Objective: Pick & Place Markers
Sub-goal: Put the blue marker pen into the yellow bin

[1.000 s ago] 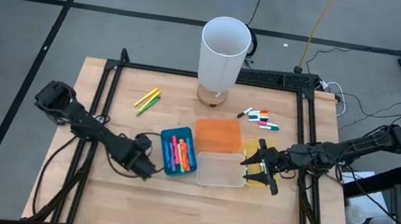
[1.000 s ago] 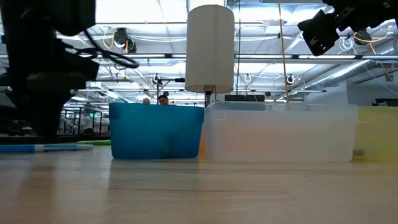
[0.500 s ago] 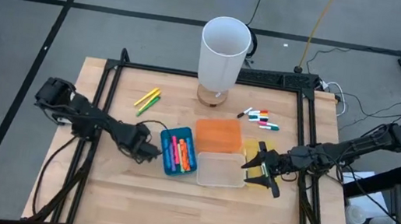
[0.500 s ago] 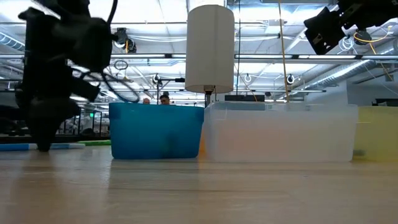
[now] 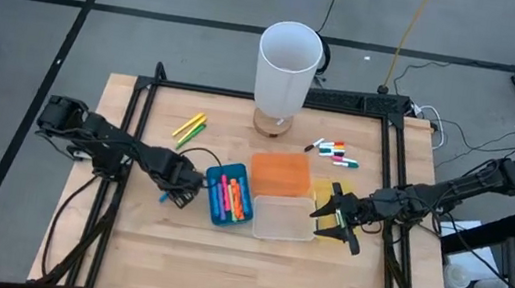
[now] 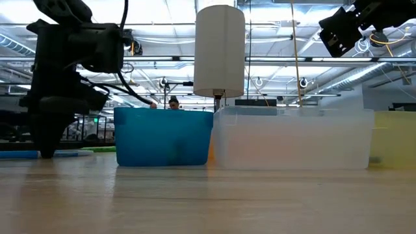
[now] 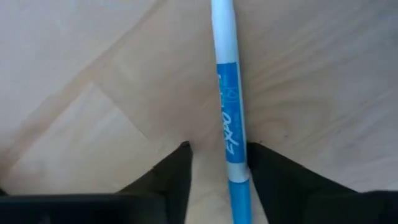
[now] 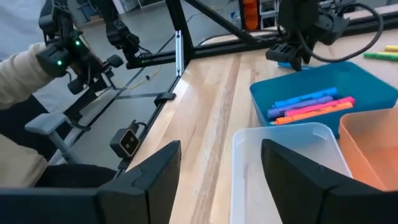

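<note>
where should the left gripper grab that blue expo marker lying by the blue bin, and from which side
Take the blue marker across its slim barrel near the middle, coming straight down from above. It lies flat on the bare table just outside the blue bin, so only its long sides are free. The left gripper is already placed this way, one finger on each side, which looks right.

Wooden table [image 5: 220, 270]: bins [image 5: 280, 217], markers [image 5: 334, 153], lamp [image 5: 286, 67]
</note>
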You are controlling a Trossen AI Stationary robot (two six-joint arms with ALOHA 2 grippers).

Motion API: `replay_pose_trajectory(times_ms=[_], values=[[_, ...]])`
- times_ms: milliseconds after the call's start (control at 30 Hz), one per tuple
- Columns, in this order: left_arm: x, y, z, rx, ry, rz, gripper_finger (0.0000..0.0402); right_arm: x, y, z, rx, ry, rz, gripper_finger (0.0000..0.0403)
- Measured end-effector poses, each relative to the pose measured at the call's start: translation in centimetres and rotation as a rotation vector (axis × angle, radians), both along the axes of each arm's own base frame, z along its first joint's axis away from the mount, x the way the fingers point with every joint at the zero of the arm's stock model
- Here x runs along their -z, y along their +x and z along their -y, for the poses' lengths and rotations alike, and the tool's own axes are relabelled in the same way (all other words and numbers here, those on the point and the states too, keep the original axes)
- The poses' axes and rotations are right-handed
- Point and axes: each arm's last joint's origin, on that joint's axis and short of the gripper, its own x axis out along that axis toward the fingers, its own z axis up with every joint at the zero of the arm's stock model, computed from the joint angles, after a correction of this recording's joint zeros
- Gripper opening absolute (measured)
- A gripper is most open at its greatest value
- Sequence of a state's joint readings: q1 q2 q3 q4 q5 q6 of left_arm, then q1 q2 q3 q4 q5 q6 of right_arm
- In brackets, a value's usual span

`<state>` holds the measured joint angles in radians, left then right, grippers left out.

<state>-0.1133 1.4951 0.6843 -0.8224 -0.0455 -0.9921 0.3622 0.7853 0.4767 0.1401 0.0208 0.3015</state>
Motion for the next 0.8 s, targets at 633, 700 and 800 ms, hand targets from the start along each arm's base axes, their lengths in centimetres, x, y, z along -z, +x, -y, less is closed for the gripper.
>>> replay_pose_trajectory(times_ms=[633, 700, 800], values=[[-1.4, -0.7, 0.3, -0.057, 0.145, 0.17, 0.0034, 0.0, 0.0, 0.0, 0.004, 0.009, -0.005, 0.021], [-3.6, -0.4, 0.6, -0.029, 0.23, 0.304, 0.0034, 0.0, 0.0, 0.0, 0.004, -0.006, 0.003, 0.021], [-6.1, -0.4, 1.7, 0.036, 0.29, 0.481, 0.0034, 0.0, 0.1, 0.1, 0.038, -0.025, 0.016, 0.021]])
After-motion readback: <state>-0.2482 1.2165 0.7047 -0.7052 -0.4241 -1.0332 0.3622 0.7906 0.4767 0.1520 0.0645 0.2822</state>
